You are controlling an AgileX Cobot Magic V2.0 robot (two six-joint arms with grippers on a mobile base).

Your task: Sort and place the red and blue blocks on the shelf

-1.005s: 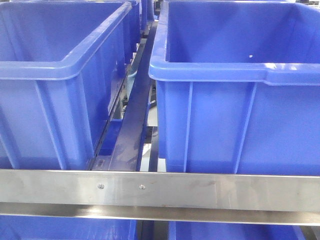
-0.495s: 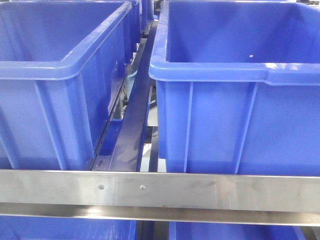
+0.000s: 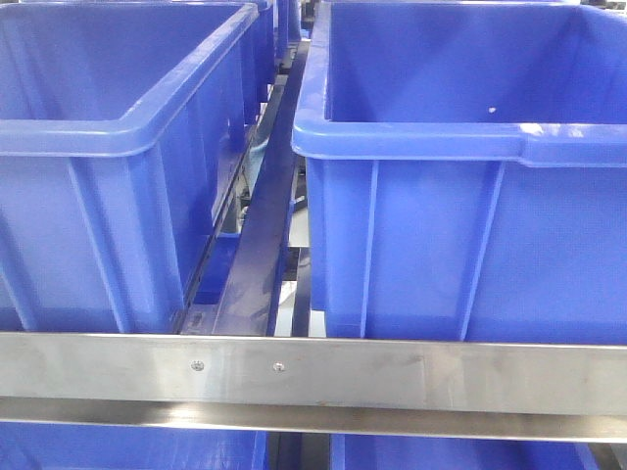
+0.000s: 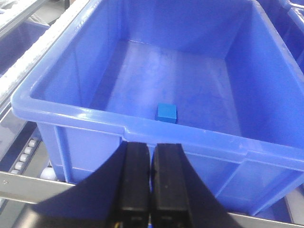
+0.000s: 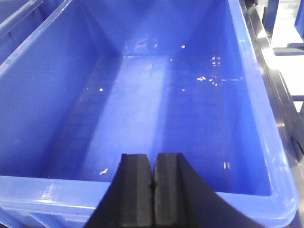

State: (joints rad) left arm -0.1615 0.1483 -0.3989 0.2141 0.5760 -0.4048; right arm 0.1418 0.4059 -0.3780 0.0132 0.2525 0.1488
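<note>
A small blue block (image 4: 166, 112) lies on the floor of a large blue bin (image 4: 71, 113), close to its near wall. My left gripper (image 4: 152, 146) hovers just outside that near rim, its black fingers slightly apart with nothing between them. In the right wrist view my right gripper (image 5: 152, 156) is shut and empty, poised over the near rim of another blue bin (image 5: 57, 192) that holds no block. The red block is out of view. The shelf shows as a brushed-steel front rail (image 3: 411, 372) with two screws, bins standing on it.
Two big blue bins (image 3: 108, 137) (image 3: 460, 137) fill the front view side by side, a dark divider rail (image 3: 260, 245) between them. More blue bins sit on the level below (image 3: 127, 448). White rollers (image 4: 23, 156) show left of the left bin.
</note>
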